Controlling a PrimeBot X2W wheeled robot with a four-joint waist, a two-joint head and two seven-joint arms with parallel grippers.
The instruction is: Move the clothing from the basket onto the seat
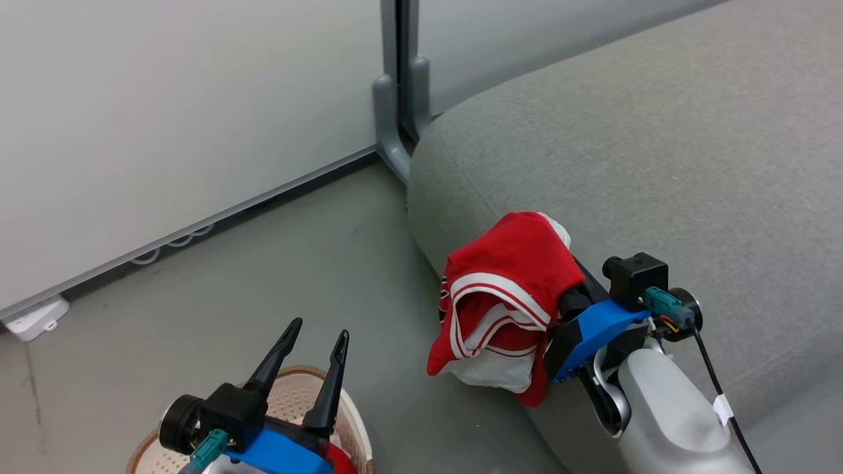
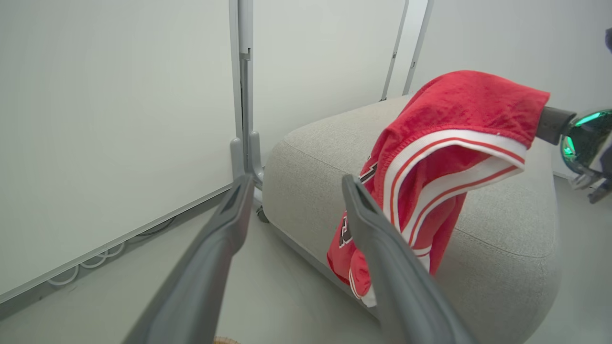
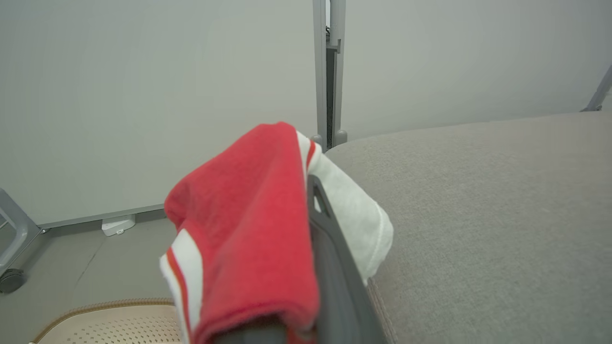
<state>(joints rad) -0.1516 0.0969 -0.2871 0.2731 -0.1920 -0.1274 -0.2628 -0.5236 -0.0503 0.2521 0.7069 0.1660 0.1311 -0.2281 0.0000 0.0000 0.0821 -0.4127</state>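
Observation:
My right gripper (image 3: 311, 185) is shut on a red garment with white stripes (image 1: 514, 276), which drapes over its fingers and hides most of them. The garment hangs at the left end of the light-grey seat (image 1: 658, 164), partly over the floor; the left wrist view shows it (image 2: 459, 110) hanging down the front of the seat (image 2: 311, 157). My left gripper (image 1: 317, 332) stands open and holds nothing, above the cream basket (image 1: 293, 395) at the lower left. A bit of red fabric (image 1: 341, 461) shows in the basket beside my left wrist.
White partition panels stand behind, joined at a grey post with a foot (image 1: 395, 99) close to the seat's corner. A cable (image 1: 171, 240) and a white box (image 1: 36, 319) lie along the wall base. A caster (image 3: 9, 279) shows at the far left. Grey floor lies between basket and seat.

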